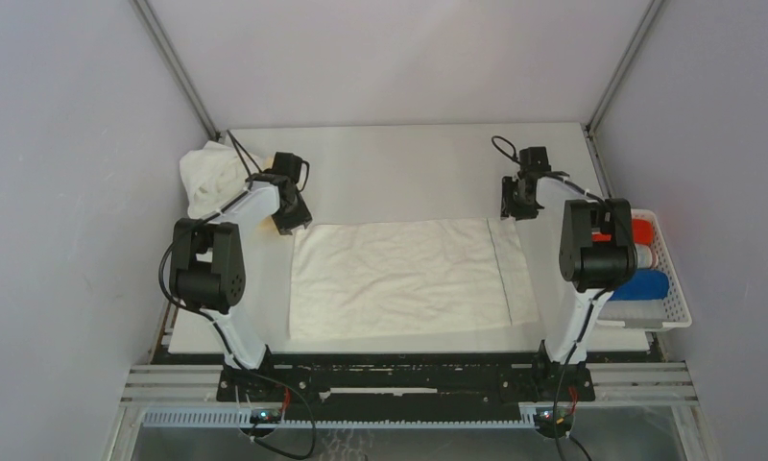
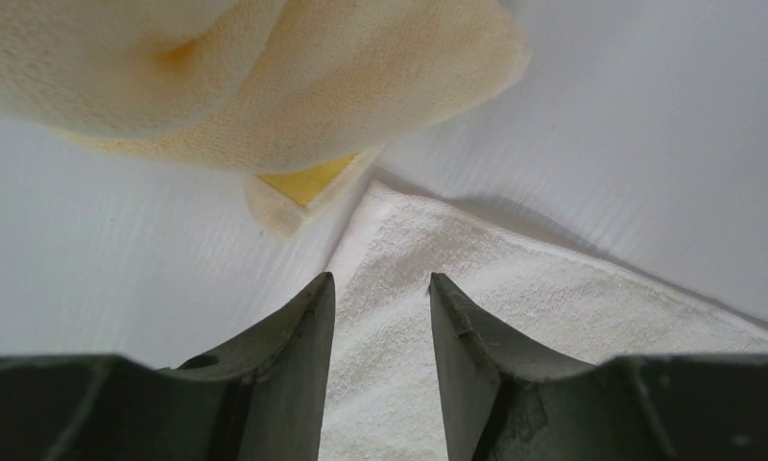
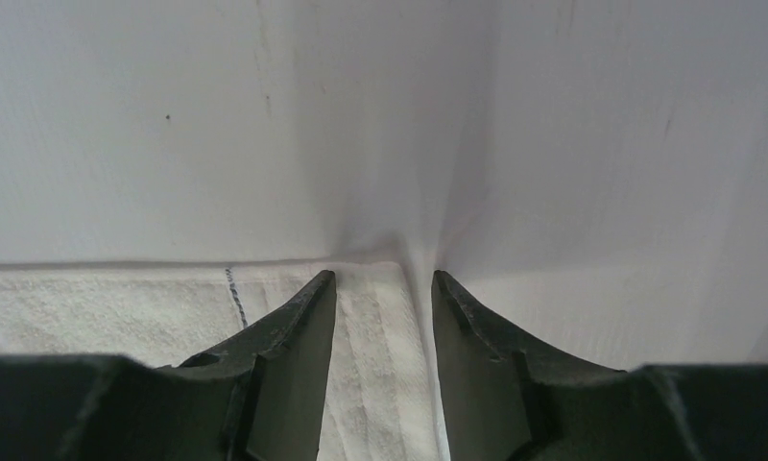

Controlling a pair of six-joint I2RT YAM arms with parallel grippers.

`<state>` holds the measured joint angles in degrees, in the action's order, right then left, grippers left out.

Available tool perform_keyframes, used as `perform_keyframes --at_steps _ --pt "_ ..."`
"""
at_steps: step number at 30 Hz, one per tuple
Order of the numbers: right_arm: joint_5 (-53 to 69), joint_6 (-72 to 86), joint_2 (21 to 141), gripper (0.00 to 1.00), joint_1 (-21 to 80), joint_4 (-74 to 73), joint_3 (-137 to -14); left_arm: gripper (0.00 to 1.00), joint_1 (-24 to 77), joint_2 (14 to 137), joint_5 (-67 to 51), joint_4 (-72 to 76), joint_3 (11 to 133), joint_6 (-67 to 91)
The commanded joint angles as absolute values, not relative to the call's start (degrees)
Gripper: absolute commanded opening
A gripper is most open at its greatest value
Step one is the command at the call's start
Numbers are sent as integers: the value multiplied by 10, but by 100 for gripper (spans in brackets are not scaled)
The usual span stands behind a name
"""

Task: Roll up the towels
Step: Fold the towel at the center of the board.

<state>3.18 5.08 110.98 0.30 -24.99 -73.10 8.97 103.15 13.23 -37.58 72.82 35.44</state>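
A white towel lies spread flat in the middle of the table, with a thin dark stitched line near its right end. My left gripper is open over the towel's far left corner, its jaws apart on either side of the corner. My right gripper is open over the far right corner, jaws apart. A cream and pale yellow-orange towel lies bunched just beyond the left corner, part of a pile at the far left.
A white slatted basket stands off the table's right edge, holding a red towel, a blue towel and a pale one. Grey walls enclose the table on three sides.
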Motion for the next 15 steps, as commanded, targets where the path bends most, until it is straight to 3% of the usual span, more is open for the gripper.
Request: perform_keyframes --at_steps 1,9,15 --pt "-4 19 1133 39 25 -283 -760 47 87 1006 130 -374 741 360" --pt "-19 15 1142 32 24 -322 -768 47 87 1008 126 -374 743 358" --pt "-37 10 1141 18 1 -319 -769 47 86 1011 118 -374 742 358"
